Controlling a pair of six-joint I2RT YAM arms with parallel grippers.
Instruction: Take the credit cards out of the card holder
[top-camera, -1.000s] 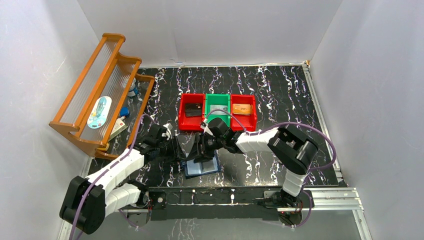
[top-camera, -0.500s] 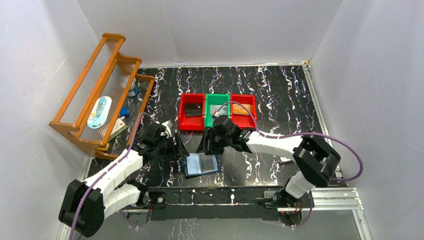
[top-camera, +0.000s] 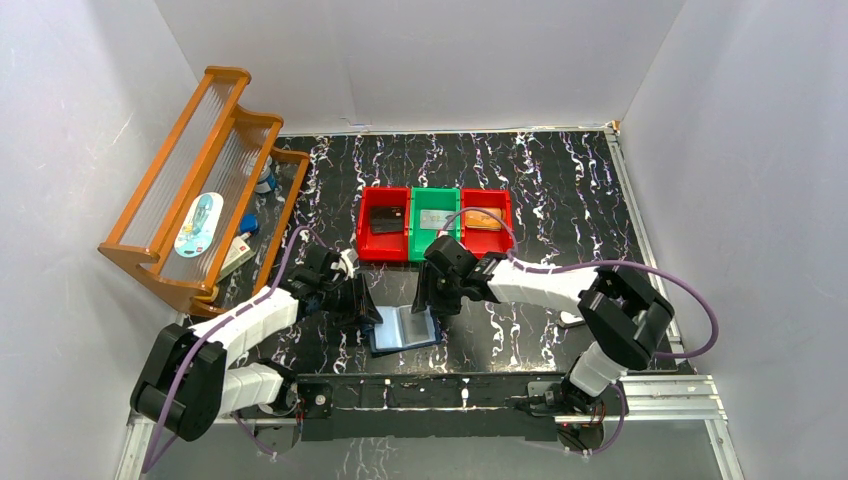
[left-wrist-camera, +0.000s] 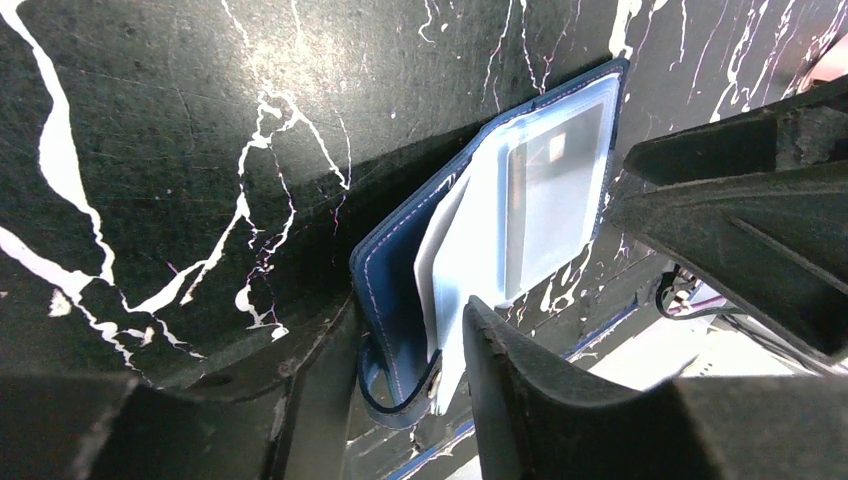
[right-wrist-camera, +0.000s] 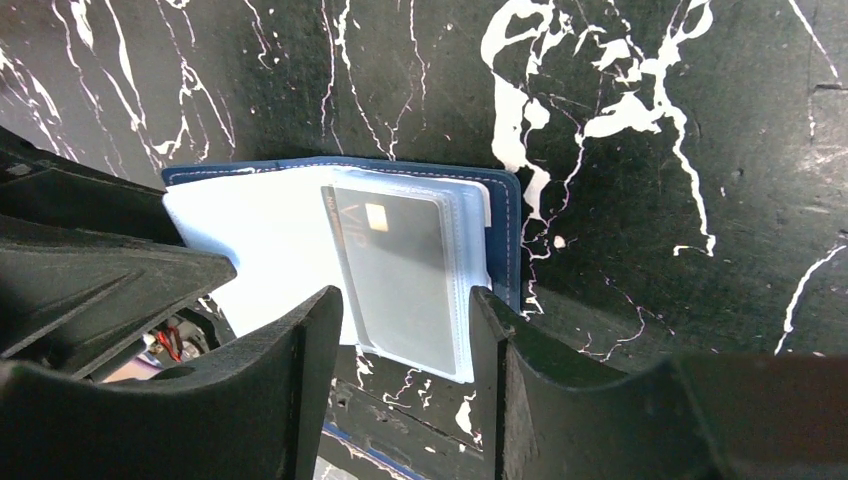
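- The card holder (top-camera: 404, 329) lies open on the bench (top-camera: 560, 180) near its front edge, with a grey credit card (right-wrist-camera: 400, 270) inside its top clear sleeve (right-wrist-camera: 270, 250).
- The right hand (right-wrist-camera: 405, 300) has its fingers apart, straddling that sleeve.
- The left hand (left-wrist-camera: 405, 320) also has its fingers apart, around the holder's strap corner.
- Best approach: the left pins the cover while the right pinches the card's end and pulls it along the sleeve.
- Since half a second ago, the right hand has dropped closer over the holder.

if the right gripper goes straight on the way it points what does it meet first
Probably the grey card sleeved in the card holder, framed by the open right gripper; depth unclear.
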